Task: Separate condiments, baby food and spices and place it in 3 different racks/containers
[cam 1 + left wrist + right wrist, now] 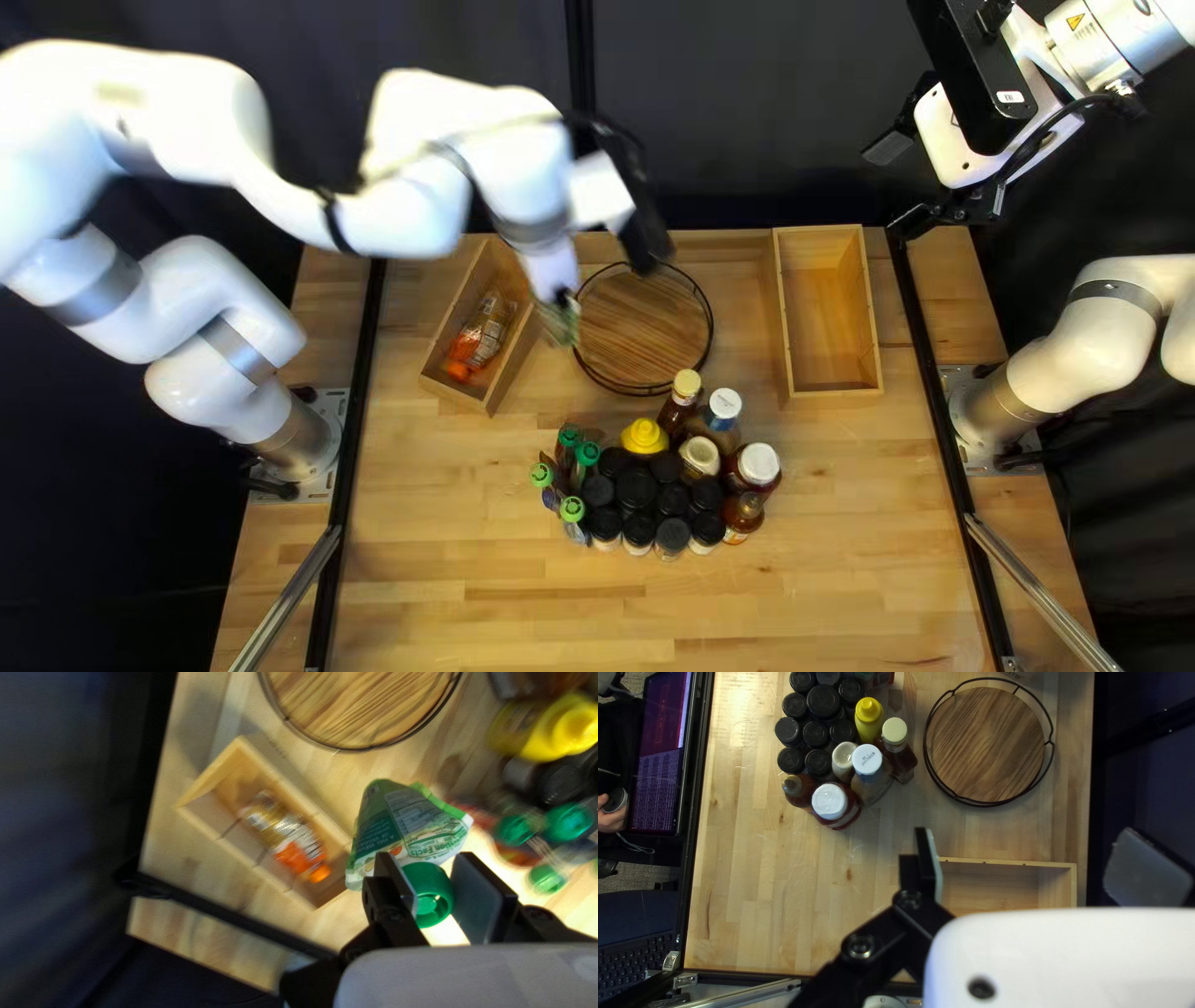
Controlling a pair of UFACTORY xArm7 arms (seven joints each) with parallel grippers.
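Beside the box with orange caps (213, 816), the left end effector (427, 877) grips a pouch (408, 827), baby-food sorting likely needing it lowered inside next, the right end effector (1026, 835) open.

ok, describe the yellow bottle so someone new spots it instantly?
Find the round tray at the table's far side. Toward the near edge stands a bunch of containers; the yellow bottle is on its tray-facing side, between green-capped pouches and a cream-capped bottle. Only it is yellow; adjacent jars have black lids.
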